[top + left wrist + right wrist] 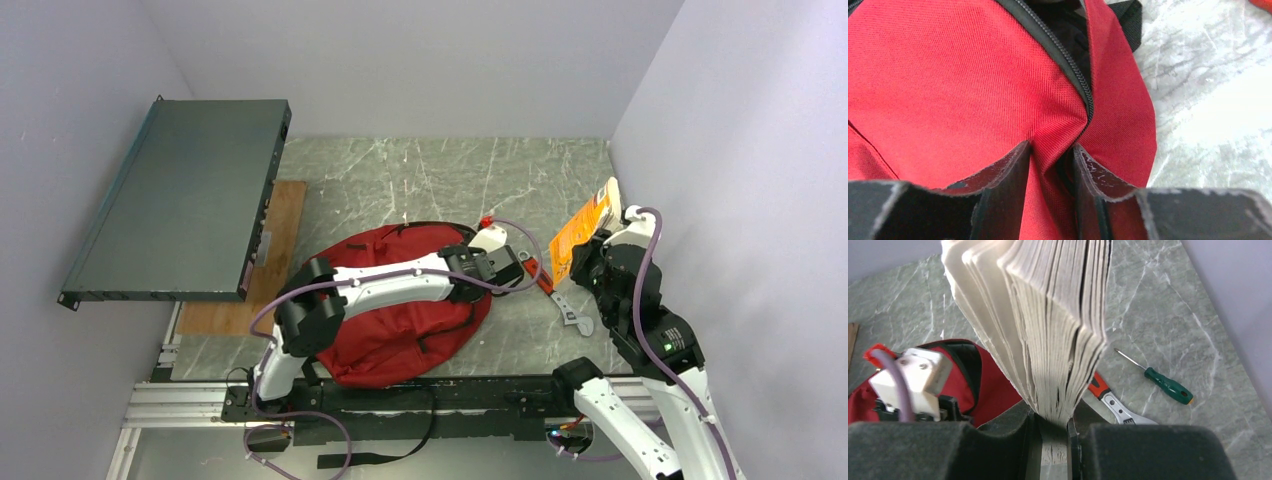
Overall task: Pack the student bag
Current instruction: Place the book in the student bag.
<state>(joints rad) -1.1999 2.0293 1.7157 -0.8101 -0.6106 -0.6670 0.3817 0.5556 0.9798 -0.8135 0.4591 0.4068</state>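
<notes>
— Looking down the left wrist, we saw the left gripper [1050, 150] nearly closed, its fingers [1003, 175] pinching a ridge of the student bag [948, 75] beside the black zipper [1068, 60].
— And the right gripper [1052, 422]?
— We found it clamped on the lower edge of a book [1048, 315], pages fanned, raised off the table [420, 175]. The bag lay flat near the table's front edge, under the left arm [390, 285].

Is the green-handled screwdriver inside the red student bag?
No, the green-handled screwdriver lies on the marble table, apart from the student bag.
</notes>
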